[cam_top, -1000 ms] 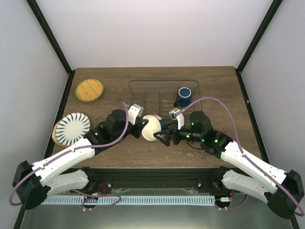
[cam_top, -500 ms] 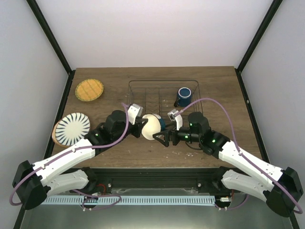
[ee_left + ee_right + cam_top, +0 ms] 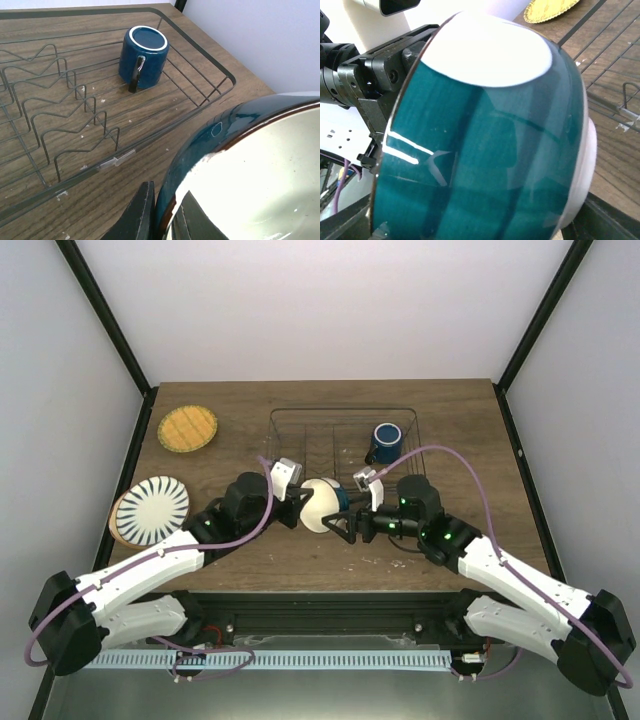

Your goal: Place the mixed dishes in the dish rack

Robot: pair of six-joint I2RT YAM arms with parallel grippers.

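Left pincer [image 3: 300,504] is clamped on the rim of the cream bowl [image 3: 318,503] (teal outside). The bowl is tipped on edge, mouth toward 9 o'clock, over the counter [image 3: 450,430] just off the 6 o'clock rail of the dish rack [image 3: 340,410]. Right pincer [image 3: 343,512] sits at the bowl's 3 o'clock, spread wide around its base end; can't tell if it touches. Dark blue cup [image 3: 386,440] is inside the rack at the bowl's 1 o'clock; outside the rack are the orange-yellow grid plate [image 3: 187,428] at 10 o'clock and the striped plate [image 3: 153,508] at 9 o'clock, on top of a tan plate [image 3: 114,517].
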